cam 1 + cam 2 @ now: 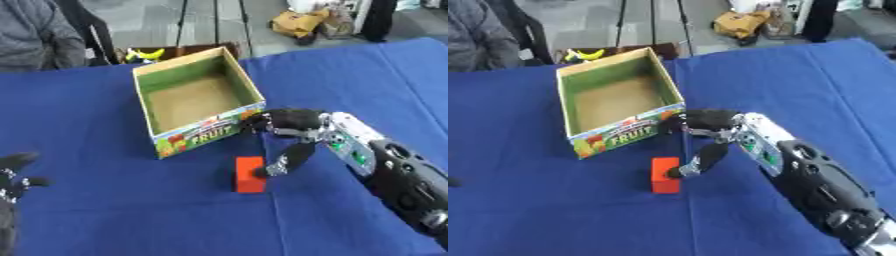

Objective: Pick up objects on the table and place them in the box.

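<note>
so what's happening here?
The robot's right hand is reaching down to a small red rectangular block on the blue tablecloth, thumb touching the block's right edge, not yet lifted. The open cardboard fruit box sits just behind it, with nothing visible inside. The left hand rests idle at the lower left.

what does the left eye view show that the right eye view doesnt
Only the left eye view shows more than a fingertip of the left hand, idle at the lower left edge, fingers relaxed. Only the right eye view shows more of the right forearm, down to the lower right corner. Both share the open fruit box, empty as far as visible, the red block in front of it, and the right hand, its thumb touching the block.
</note>
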Controlling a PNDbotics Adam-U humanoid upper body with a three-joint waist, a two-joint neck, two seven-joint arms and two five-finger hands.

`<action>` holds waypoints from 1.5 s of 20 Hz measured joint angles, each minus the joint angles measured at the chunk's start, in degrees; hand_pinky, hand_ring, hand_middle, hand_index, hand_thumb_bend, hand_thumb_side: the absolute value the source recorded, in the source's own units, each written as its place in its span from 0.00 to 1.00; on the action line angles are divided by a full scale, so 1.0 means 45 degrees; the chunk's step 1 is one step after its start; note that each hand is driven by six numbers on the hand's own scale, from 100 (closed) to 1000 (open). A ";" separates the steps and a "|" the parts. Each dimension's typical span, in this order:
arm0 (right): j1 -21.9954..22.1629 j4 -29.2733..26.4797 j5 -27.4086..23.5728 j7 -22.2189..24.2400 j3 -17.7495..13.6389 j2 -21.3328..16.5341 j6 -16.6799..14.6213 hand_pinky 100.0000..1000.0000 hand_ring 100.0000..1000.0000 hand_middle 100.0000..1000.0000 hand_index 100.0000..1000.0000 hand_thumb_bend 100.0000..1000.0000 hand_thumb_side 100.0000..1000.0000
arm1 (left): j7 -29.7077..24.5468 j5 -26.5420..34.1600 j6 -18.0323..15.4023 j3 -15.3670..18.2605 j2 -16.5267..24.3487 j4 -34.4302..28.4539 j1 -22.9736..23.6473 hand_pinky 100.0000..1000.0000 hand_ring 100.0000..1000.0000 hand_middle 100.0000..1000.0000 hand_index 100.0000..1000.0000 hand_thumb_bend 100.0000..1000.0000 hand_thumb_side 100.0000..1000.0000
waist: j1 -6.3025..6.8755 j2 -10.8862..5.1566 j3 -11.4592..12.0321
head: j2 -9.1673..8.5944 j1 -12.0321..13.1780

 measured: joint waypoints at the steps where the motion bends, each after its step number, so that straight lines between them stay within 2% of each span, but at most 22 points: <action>1: 0.0000 0.0005 0.0002 -0.0043 0.0000 0.0006 -0.0035 0.70 0.95 0.82 0.84 0.40 0.78 | 0.0000 0.0000 0.0000 0.0000 0.0000 0.0000 0.0000 0.48 0.79 0.61 0.64 0.00 1.00 | -0.0005 0.0000 -0.0001 | -0.0002 -0.0005; 7: -0.0005 -0.0280 0.0049 -0.0096 -0.0010 -0.0017 -0.0029 0.70 0.96 0.81 0.80 0.32 0.71 | 0.0000 0.0000 0.0000 0.0000 0.0000 0.0000 -0.0002 0.48 0.79 0.60 0.64 0.00 1.00 | -0.0080 0.0013 -0.0029 | -0.0067 -0.0014; 12: 0.0058 -0.1196 -0.0467 0.0137 -0.0005 -0.0326 0.0315 0.70 0.97 0.81 0.79 0.31 0.70 | 0.0006 -0.0001 -0.0001 0.0006 0.0000 0.0000 -0.0013 0.49 0.79 0.60 0.64 0.00 1.00 | -0.0172 0.0054 -0.0094 | -0.0096 -0.0010; 24: 0.0571 -0.3824 -0.2323 0.1834 0.0200 -0.0766 0.1427 0.70 0.97 0.81 0.81 0.34 0.81 | 0.0056 -0.0055 -0.0007 0.0018 0.0001 0.0000 -0.0019 0.49 0.79 0.60 0.64 0.00 1.00 | -0.0280 0.0054 -0.0309 | -0.0096 0.0097; 30: 0.0577 -0.3846 -0.2427 0.2748 0.0323 -0.0700 0.1804 0.70 0.97 0.81 0.81 0.35 0.87 | 0.0061 -0.0056 -0.0008 0.0016 0.0001 0.0000 -0.0016 0.48 0.79 0.60 0.64 0.00 1.00 | -0.0195 0.0020 -0.0306 | -0.0096 0.0096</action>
